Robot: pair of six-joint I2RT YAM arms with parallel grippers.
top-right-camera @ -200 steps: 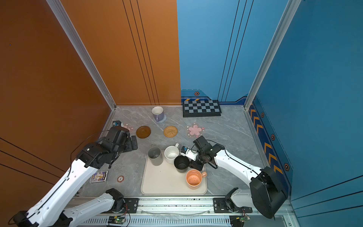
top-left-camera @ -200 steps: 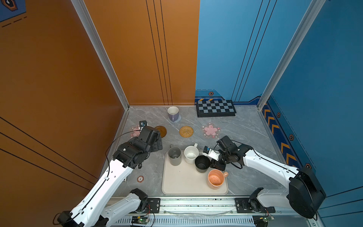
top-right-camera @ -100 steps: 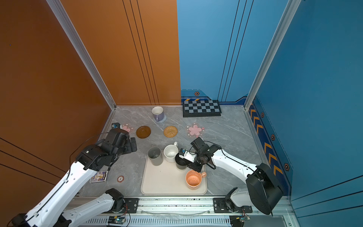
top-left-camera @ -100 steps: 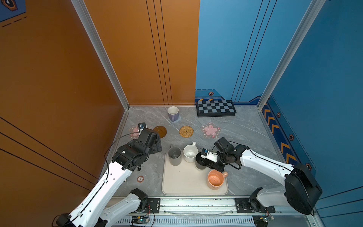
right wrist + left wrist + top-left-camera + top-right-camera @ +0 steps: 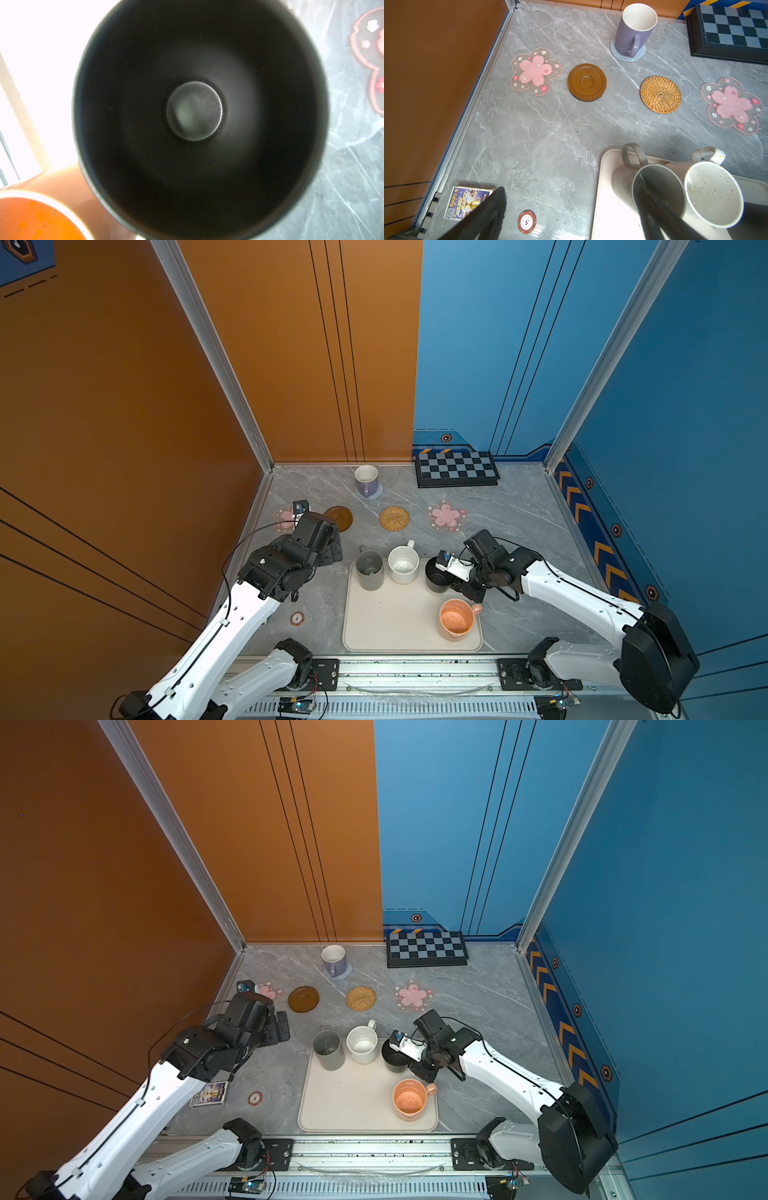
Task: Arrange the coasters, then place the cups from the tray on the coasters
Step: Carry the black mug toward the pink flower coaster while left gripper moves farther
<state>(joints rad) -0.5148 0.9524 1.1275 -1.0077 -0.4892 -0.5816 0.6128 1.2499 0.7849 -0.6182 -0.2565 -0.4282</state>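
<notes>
The right tool (image 5: 455, 584) was pinched shut on the black mug (image 5: 434, 577), at the mug's right side in both top views, though the exact hold was hidden. The right wrist view looked straight down into the mug. The mug stood at the far right edge of the tray (image 5: 395, 624), beside the speckled white mug (image 5: 403, 566). The left tool (image 5: 332, 549) hung wide open and empty above the surface (image 5: 519, 510), left of the grey mug (image 5: 369, 570).
</notes>
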